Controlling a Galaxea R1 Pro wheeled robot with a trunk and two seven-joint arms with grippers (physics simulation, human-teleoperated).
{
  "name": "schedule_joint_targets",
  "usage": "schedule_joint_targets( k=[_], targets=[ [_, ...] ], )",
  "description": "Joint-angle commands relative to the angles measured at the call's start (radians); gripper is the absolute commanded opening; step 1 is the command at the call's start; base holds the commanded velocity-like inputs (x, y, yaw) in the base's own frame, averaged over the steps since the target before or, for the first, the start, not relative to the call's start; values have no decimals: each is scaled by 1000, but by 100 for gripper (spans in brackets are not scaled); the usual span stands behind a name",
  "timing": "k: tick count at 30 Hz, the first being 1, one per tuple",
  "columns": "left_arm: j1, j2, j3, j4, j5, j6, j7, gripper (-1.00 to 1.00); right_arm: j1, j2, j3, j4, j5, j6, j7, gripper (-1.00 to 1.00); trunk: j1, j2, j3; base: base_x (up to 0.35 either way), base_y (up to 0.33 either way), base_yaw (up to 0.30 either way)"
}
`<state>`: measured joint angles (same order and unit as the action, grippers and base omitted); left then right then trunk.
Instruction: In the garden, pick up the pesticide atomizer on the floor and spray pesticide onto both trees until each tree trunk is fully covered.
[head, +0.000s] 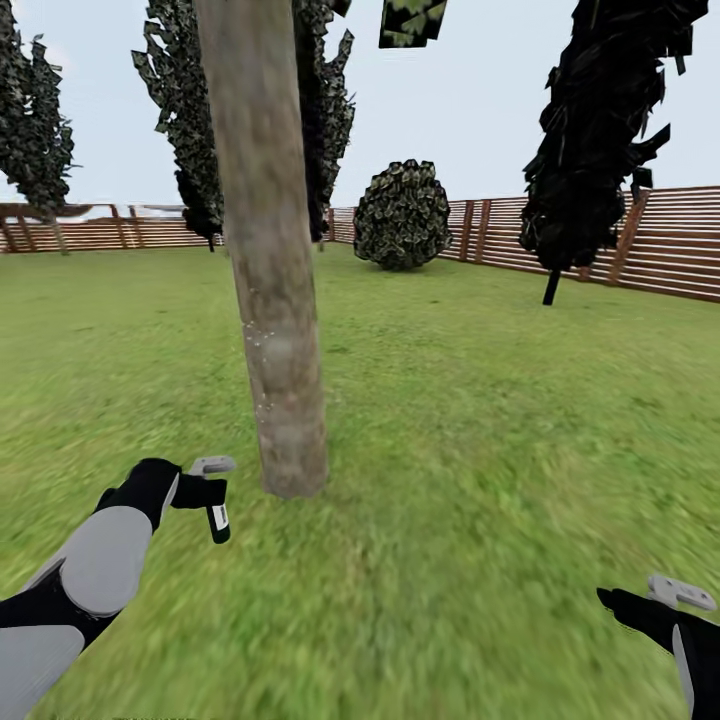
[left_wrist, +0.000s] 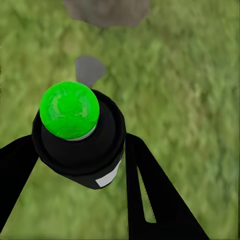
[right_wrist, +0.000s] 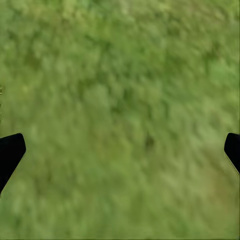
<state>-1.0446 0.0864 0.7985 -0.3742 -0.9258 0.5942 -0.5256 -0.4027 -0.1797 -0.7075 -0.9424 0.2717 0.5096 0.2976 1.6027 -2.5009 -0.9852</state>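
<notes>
A thick grey-brown tree trunk (head: 272, 300) rises from the grass (head: 450, 450) in the middle of the head view, with a few white specks of pesticide (head: 262, 345) along its left side. My left gripper (head: 213, 482) is shut on the pesticide atomizer (head: 218, 520), a small black sprayer with a pale strip, just left of the trunk's base. In the left wrist view the atomizer (left_wrist: 80, 135) has a bright green dot on its top and sits between the black fingers (left_wrist: 150, 195), with the trunk's foot (left_wrist: 107, 10) beyond. My right gripper (head: 680, 592) hangs open over grass (right_wrist: 120, 100).
A brown slatted fence (head: 680, 240) rings the lawn. Dark conifers (head: 600, 130) stand at the right, far left and behind the trunk, and a round dark bush (head: 402, 215) sits by the fence. Open grass lies on all sides of the trunk.
</notes>
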Motion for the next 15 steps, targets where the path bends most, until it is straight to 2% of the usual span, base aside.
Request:
schedule_joint_targets(
  k=[1, 6, 12, 15],
  targets=[
    [-2, -1, 8, -2, -10, 3, -8, -100, -1, 0, -3, -1, 11, 3, 9, 100, 0, 0, -1, 132, -325, 272],
    [-2, -1, 8, -3, -10, 1, -8, -100, -1, 0, -3, -1, 11, 3, 9, 100, 0, 0, -1, 167, -308, 236],
    [-2, -1, 8, -2, -10, 1, -8, -100, 0, 0, -3, -1, 11, 3, 9, 100, 0, 0, -1, 192, -288, 31],
    [-1, -2, 8, -2, -10, 1, -8, -100, 0, 0, -3, -1, 11, 3, 9, 100, 0, 0, -1, 58, -300, 97]
  ],
)
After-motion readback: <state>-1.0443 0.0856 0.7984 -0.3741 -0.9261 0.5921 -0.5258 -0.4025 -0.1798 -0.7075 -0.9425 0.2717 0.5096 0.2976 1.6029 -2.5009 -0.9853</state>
